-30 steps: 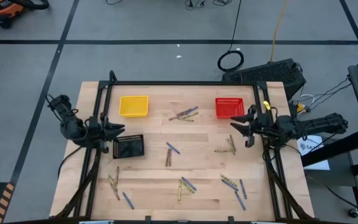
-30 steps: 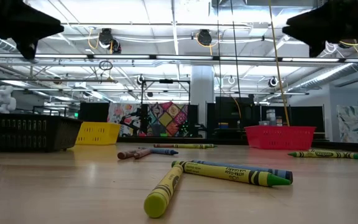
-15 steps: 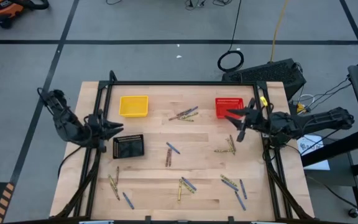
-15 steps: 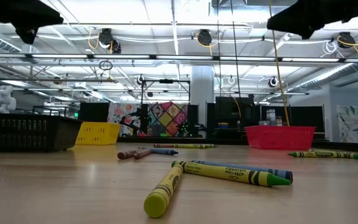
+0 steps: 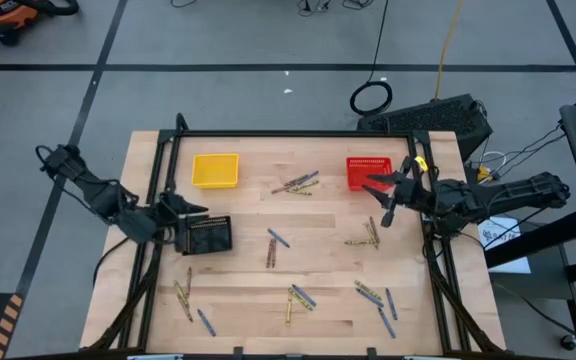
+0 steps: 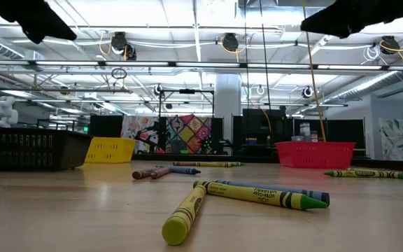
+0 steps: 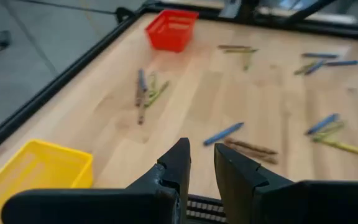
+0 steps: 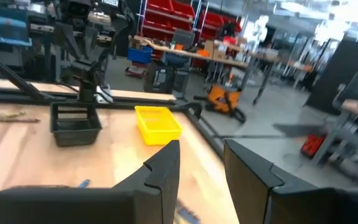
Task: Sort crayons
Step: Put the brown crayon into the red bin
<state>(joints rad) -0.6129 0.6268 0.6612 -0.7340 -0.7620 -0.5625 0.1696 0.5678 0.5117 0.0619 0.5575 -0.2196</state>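
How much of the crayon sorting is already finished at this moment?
Nothing looks done: the yellow basket, red basket and black basket show no crayons inside, and the crayons all lie scattered on the table. Nothing is in hand: the left gripper and the right gripper are open and empty above the table. All the sorting is left.

Three mesh baskets on the surface point(image 5: 248, 280) — one yellow point(image 5: 215, 170), one red point(image 5: 369, 172), one black point(image 5: 207, 236) — roughly twenty crayons point(image 5: 300, 297) scattered loose, and two arms, each ending in one pincer, left point(image 5: 190, 215) and right point(image 5: 376, 193).
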